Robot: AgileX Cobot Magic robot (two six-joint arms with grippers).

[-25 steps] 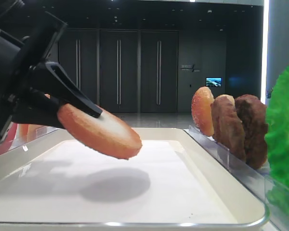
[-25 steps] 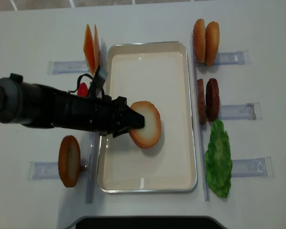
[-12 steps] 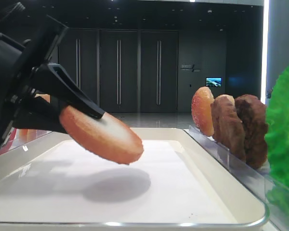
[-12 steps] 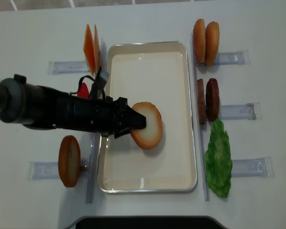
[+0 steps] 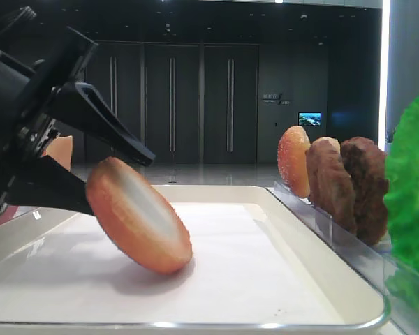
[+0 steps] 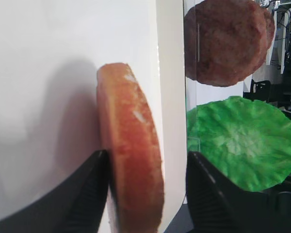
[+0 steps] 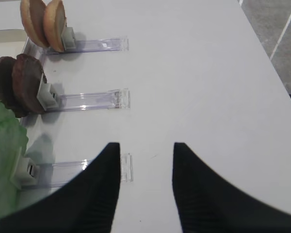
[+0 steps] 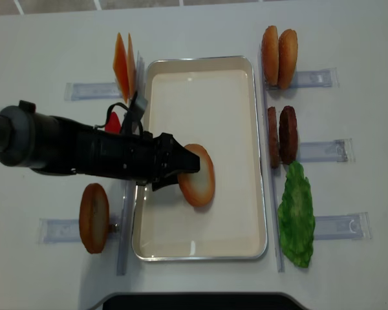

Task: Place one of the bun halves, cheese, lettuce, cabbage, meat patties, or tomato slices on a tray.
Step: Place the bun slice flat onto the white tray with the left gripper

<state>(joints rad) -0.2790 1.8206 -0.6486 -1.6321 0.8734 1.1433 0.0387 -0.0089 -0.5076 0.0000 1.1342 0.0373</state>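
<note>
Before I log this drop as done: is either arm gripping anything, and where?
Nothing is held. The left gripper has its jaws spread around the bun half, which rests tilted on the tray. The right gripper is open, empty.

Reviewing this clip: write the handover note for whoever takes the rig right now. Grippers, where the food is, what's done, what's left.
Left gripper: open, jaws on either side of the bun half, which sits tilted on edge on the tray.
Right gripper: open, holding nothing, over bare table by the lettuce.
Still racked: buns, patties and lettuce on the right; cheese and one bun on the left.
Done: bun half released on the tray.
Left: withdraw the left arm; check the bun settles flat.
</note>
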